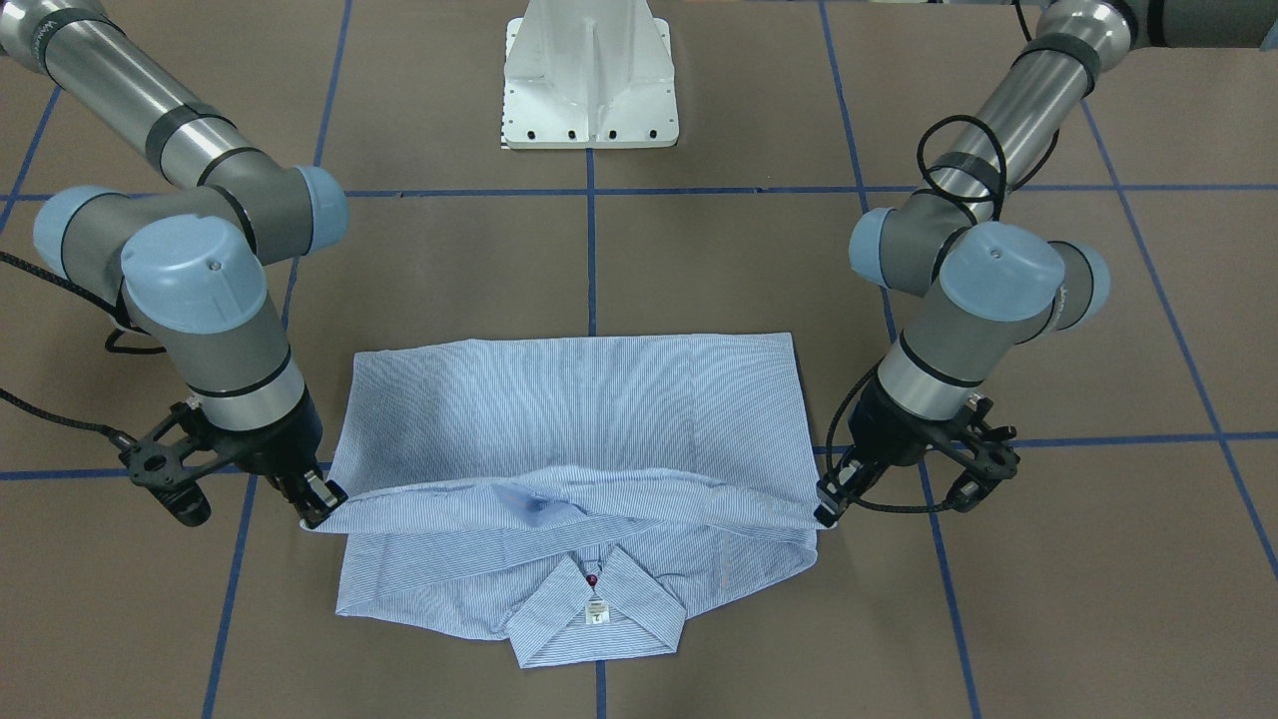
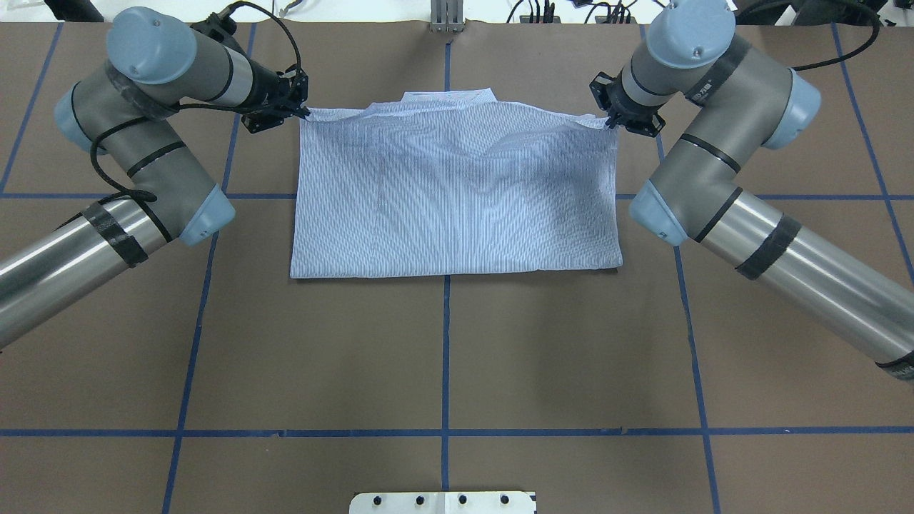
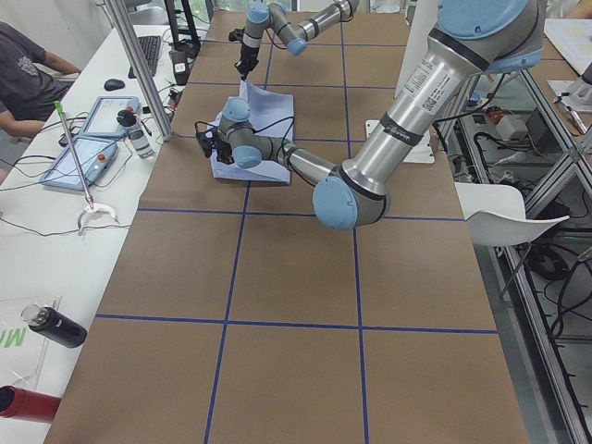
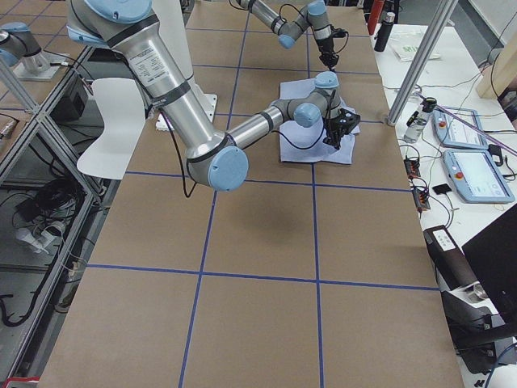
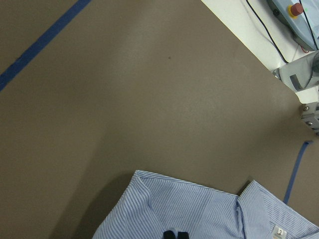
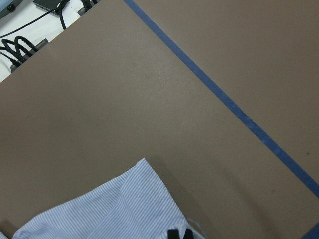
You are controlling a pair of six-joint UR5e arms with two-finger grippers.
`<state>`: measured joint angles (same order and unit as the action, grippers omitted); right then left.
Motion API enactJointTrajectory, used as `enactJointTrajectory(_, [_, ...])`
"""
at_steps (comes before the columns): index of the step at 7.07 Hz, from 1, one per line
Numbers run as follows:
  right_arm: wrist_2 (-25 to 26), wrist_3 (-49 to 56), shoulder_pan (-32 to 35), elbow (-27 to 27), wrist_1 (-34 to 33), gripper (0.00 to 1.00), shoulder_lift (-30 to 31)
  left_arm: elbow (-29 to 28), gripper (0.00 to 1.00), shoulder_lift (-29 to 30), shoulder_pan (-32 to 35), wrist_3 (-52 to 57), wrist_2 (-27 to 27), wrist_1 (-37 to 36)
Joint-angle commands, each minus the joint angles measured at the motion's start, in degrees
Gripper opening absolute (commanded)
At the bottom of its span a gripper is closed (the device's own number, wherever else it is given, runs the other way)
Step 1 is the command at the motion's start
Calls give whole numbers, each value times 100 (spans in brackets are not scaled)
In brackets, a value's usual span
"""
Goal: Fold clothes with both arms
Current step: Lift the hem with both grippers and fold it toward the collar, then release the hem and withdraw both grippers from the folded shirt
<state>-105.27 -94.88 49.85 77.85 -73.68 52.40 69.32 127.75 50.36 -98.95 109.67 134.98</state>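
The light blue striped shirt [image 1: 569, 409] [image 2: 457, 200] lies on the brown table, its collar [image 1: 595, 611] with a white label toward the operators' side. One layer is folded over toward the collar, and its edge hangs raised between the two grippers. My left gripper [image 1: 827, 511] [image 2: 305, 112] is shut on one corner of that raised edge. At the other corner my right gripper [image 1: 321, 505] [image 2: 609, 121] is shut on the cloth too. In each wrist view the black fingertips [image 5: 174, 234] [image 6: 180, 233] pinch striped cloth at the bottom edge.
The white pedestal base [image 1: 591, 80] [image 2: 443, 502] stands at the robot's side of the table. Blue tape lines [image 2: 445, 357] grid the brown surface. A side bench with tablets [image 3: 81, 159] and bottles, and a seated person [image 3: 28, 74], runs along the far edge.
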Motion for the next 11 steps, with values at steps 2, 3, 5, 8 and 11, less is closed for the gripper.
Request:
enactJointTrajectory(2, [-11, 381, 7, -928, 161, 99, -555, -760, 35, 205, 0, 8, -471, 644])
enactJointTrajectory(3, [-20, 470, 68, -973, 161, 100, -590, -762, 99, 241, 0, -1, -491, 661])
enactJointTrajectory(5, [-430, 743, 349, -938, 170, 100, -661, -727, 100, 233, 157, 277, -473, 792])
enactJointTrajectory(8, [-450, 560, 9, 741, 583, 100, 652, 253, 100, -264, 238, 341, -299, 775])
enactJointTrajectory(11, [-40, -440, -912, 2415, 600, 100, 2104, 1171, 100, -857, 299, 869, 89, 723])
